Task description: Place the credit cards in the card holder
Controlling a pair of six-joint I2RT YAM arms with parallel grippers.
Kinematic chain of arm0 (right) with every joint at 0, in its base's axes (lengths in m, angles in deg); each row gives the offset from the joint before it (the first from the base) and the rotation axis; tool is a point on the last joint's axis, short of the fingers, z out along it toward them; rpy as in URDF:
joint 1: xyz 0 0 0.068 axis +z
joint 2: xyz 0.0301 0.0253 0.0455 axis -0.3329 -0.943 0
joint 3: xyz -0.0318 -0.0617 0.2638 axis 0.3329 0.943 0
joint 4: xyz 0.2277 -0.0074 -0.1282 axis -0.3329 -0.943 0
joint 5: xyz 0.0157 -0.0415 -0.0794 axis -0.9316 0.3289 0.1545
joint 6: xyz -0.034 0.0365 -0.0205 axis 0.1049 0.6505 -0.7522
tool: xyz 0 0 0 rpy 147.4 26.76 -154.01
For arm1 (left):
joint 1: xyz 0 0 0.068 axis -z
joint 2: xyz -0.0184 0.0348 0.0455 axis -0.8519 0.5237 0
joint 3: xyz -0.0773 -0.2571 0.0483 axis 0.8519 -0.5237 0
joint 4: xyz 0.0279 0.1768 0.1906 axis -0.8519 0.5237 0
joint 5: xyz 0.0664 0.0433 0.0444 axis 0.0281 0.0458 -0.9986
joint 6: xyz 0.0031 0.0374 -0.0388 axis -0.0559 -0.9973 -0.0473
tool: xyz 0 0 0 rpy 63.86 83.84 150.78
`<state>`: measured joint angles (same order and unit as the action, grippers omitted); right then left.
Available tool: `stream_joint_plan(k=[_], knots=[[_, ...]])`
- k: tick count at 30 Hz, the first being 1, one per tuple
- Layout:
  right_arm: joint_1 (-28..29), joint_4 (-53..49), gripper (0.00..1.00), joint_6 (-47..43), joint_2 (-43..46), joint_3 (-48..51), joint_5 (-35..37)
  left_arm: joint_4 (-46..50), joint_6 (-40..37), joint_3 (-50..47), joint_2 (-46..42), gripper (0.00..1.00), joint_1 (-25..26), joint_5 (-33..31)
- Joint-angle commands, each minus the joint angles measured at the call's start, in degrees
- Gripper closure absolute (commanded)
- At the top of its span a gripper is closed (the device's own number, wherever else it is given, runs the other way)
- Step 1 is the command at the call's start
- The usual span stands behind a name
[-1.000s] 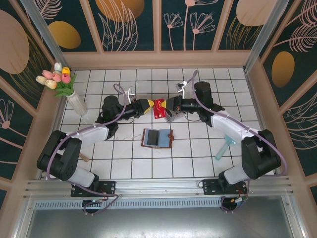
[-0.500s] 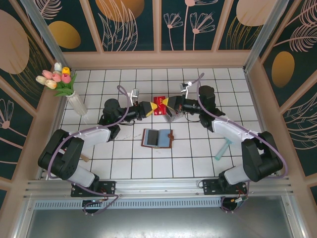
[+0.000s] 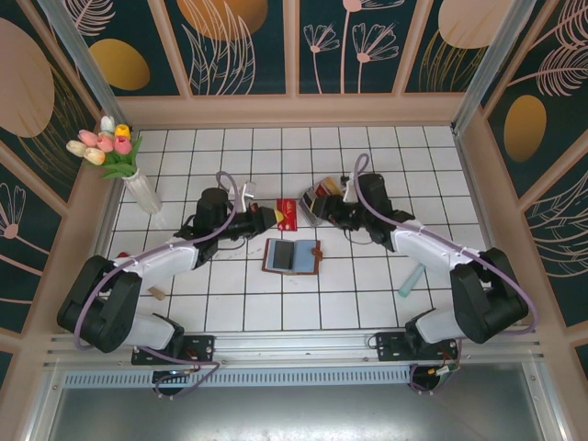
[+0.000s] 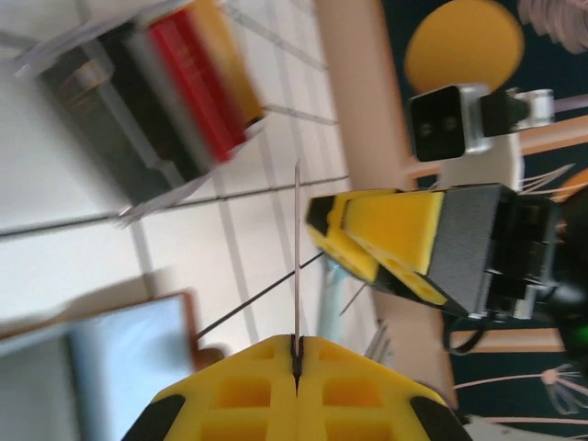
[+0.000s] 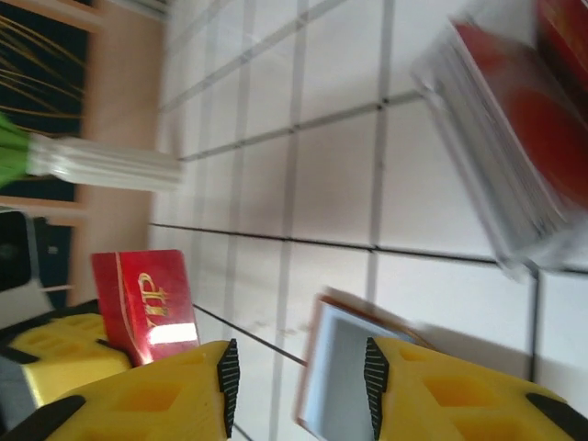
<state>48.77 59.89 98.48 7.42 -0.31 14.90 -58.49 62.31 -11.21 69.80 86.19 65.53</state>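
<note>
My left gripper (image 3: 273, 217) is shut on a red credit card (image 3: 288, 213) with gold lettering, held above the tiles just behind the card holder (image 3: 292, 255). In the left wrist view the card (image 4: 296, 248) shows edge-on, pinched between the closed yellow jaws of the left gripper (image 4: 296, 347). The card holder lies open and flat, brown-rimmed with pale inner pockets (image 5: 344, 372). My right gripper (image 3: 322, 212) is open with nothing between its fingers (image 5: 296, 377), a little to the right of the red card (image 5: 147, 303). More credit cards stand in a pale tray (image 3: 319, 195).
A white vase (image 3: 140, 190) of tulips stands at the back left. A teal tool (image 3: 412, 276) lies on the tiles at the right, and a small brown bit (image 3: 158, 294) at the near left. Wooden walls ring the tiled floor.
The right gripper has let go of the red card, opened and drawn back. The left gripper has closed on the card and carried it down towards the card holder.
</note>
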Motion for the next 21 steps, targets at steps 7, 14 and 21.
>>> stream_joint_plan(k=[7,14,21], knots=[[5.05,0.93,0.55,0.88,-3.06,8.26,6.79,2.85,-2.74,-6.38,1.95,1.00,3.49,-6.24],[5.84,1.65,0.57,1.00,-5.89,8.95,7.12,-2.16,-1.34,-7.12,5.84,1.00,4.88,-4.79],[5.79,1.20,0.62,0.64,-6.89,9.39,8.29,-4.51,-1.64,-7.35,9.02,1.00,5.86,-5.70]])
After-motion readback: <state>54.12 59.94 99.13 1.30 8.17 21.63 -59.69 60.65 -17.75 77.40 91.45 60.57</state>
